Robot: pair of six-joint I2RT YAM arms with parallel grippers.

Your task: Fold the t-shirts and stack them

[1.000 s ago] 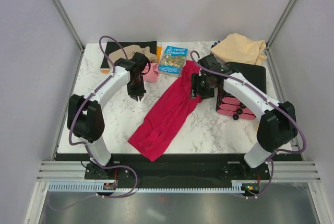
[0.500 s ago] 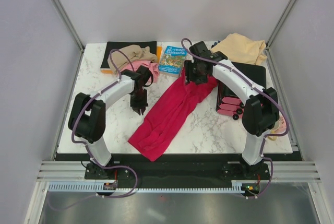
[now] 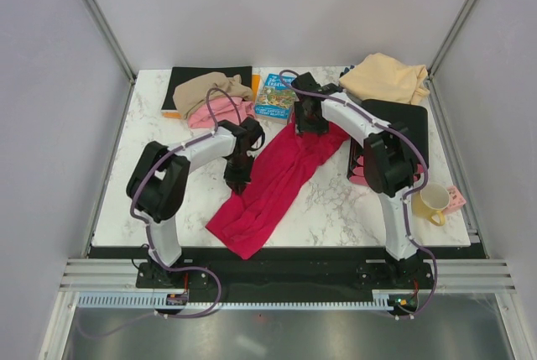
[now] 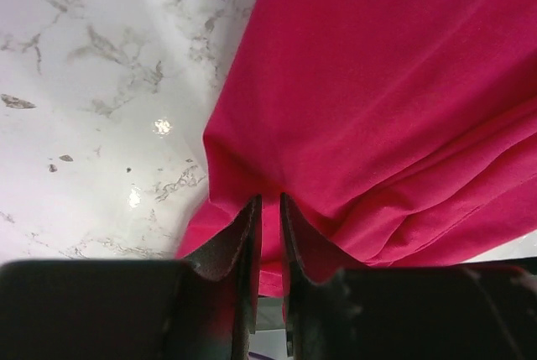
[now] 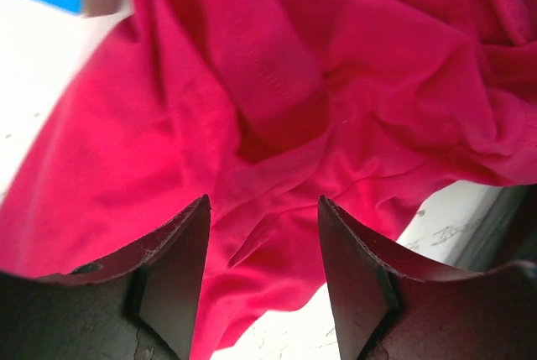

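Left gripper (image 3: 239,180) has slid in off the bare marble table (image 3: 147,125) and is now on the left edge of the crimson t-shirt (image 3: 277,177). That shirt lies in a long rumpled band, starting just nearside of the blue book (image 3: 270,96) and running diagonally away from it, toward the arm bases and to the left. On the left wrist view the fingers (image 4: 239,242) are drawn to a thin slit, and the red cloth lies right under their tips, not nipped. Right gripper (image 3: 306,122) has crept closer to the book than half a second ago and hangs over the shirt's bunched top end, just below the book's near right corner. Its fingers (image 5: 180,251) are spread wide with nothing between them. The shirt's lower end, far from the book, looks as rumpled as before. With the left arm swung in, the pink t-shirt (image 3: 211,112) and tan-brown t-shirt (image 3: 205,89) show fully, left of the book and partly on the black mat (image 3: 189,75). The peach-cream t-shirt (image 3: 386,77) sits unchanged, right of the book. A mug (image 3: 434,201) has come into view, far right and nearside of the book.
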